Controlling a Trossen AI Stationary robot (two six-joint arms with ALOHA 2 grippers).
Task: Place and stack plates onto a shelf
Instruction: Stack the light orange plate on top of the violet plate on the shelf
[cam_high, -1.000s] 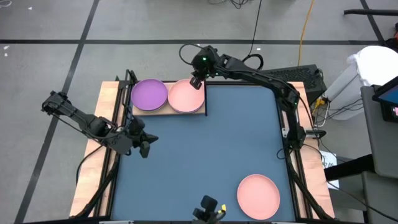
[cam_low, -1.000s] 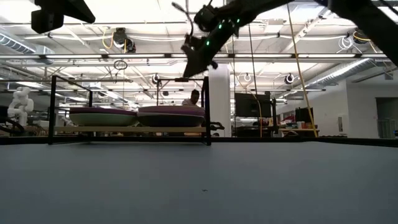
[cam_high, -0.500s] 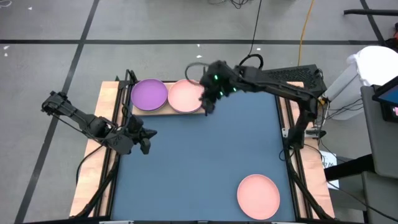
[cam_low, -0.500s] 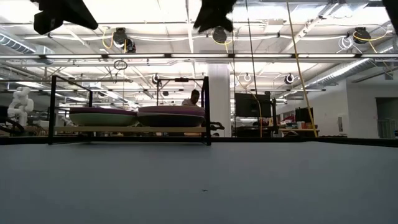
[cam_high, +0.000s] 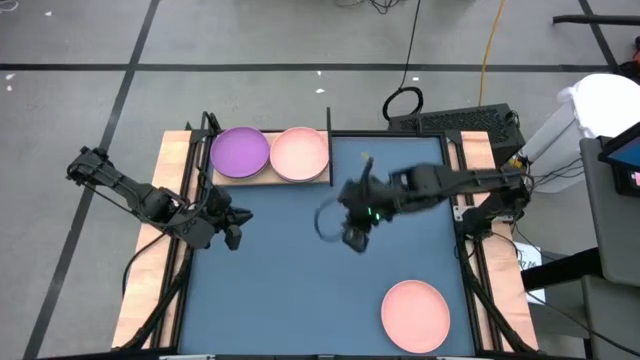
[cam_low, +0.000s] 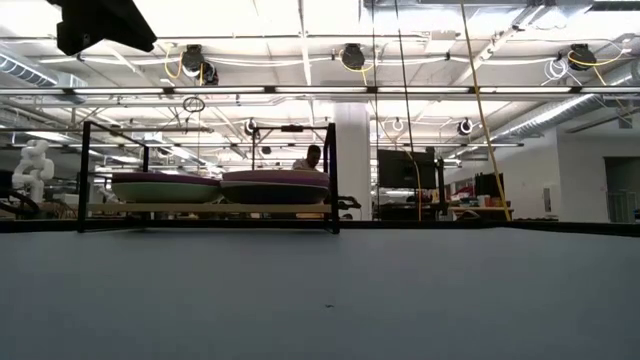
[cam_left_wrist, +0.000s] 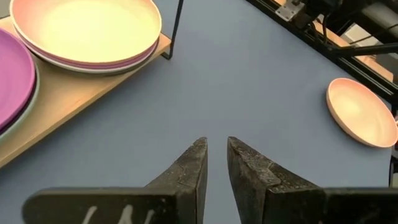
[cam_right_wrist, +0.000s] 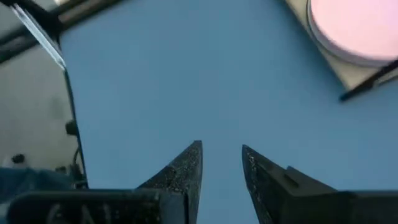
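Your right gripper (cam_high: 352, 238) hovers mid-mat, empty, fingers slightly apart, well off the shelf (cam_high: 268, 176) (left gripper (cam_left_wrist: 216, 149) too, narrower gap).

Matt plates (cam_high: 415, 314), seemingly wooden shelf (cam_left_wrist: 68, 102)

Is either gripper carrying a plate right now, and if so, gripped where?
Neither. The right gripper, over the mat's middle, has open, empty fingers. The left gripper, near the mat's left edge, shows a narrow gap with nothing in it. The loose salmon plate lies untouched.
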